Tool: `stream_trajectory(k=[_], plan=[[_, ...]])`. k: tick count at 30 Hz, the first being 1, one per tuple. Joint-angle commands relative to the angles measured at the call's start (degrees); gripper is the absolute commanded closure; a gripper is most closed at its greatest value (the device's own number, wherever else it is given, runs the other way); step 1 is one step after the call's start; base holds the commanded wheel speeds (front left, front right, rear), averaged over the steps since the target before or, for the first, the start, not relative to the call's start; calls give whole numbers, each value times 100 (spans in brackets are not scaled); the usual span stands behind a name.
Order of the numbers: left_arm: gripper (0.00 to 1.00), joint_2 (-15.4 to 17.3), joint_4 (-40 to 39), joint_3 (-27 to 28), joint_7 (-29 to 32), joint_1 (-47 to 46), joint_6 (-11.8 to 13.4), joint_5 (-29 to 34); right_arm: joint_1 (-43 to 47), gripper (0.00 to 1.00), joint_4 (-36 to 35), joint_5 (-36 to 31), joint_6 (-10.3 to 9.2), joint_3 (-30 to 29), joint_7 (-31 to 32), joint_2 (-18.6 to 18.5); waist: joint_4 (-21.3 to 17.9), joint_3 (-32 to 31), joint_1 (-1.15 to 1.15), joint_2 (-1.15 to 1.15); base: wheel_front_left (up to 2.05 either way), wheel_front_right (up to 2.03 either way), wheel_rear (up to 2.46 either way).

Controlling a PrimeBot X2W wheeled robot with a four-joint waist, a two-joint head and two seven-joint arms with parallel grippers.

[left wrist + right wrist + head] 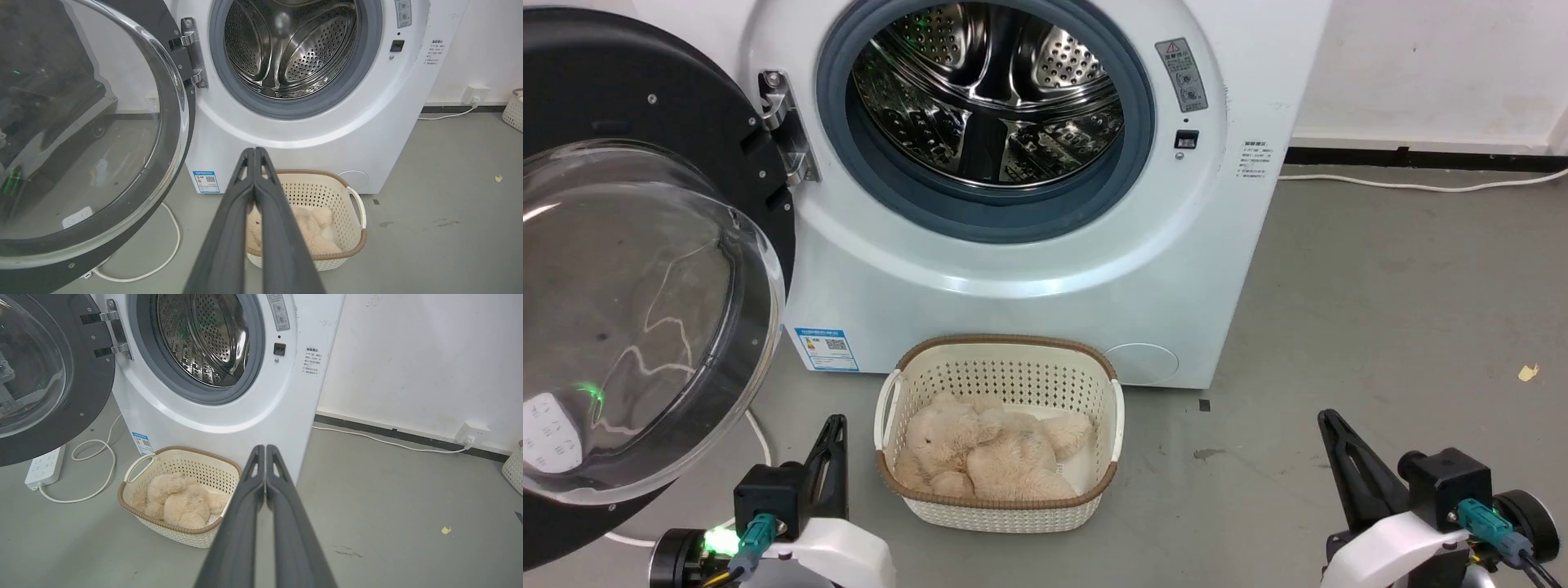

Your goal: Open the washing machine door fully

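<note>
**Door state near the end of the task.** We see the washing machine door [645, 286] standing at the robot's left of the machine, clear of the drum mouth [988, 98], which lies wholly uncovered. The door hangs by the metal hinge [784, 122] at its right edge.

**Progress.** We judge the opening to be done, or nearly so. In the right wrist view the door [41, 375] lies close to parallel with the machine's front. We cannot tell whether the hinge has any travel left, so at most a short outward push remains.

**Orientation.** The door stands upright on edge. Its inner face, with the domed glass bowl, points out from the machine toward us. Being round, it has no long axis across its face; we take its axis as the line through the dome, roughly level and directed at the robot. The hinge axis runs upright.

**Grippers.** The left gripper [836, 425] and the right gripper [1327, 418] sit low, on either side of the basket [1005, 341], apart from the door. In the wrist views the jaws of the left [254, 151] and the right [265, 447] are pressed together on nothing.
</note>
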Motion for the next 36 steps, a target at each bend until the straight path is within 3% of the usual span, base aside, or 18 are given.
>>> stream_trajectory(k=[1,36], plan=[[100,-4,-23,5,2,-86,-31,17,-66,100,-26,-43,3,-2,2,22,0,0,0,0,0,0,0],[100,-4,-23,5,2,-86,-31,17,-66,100,-26,-43,3,-2,2,22,0,0,0,0,0,0,0]])
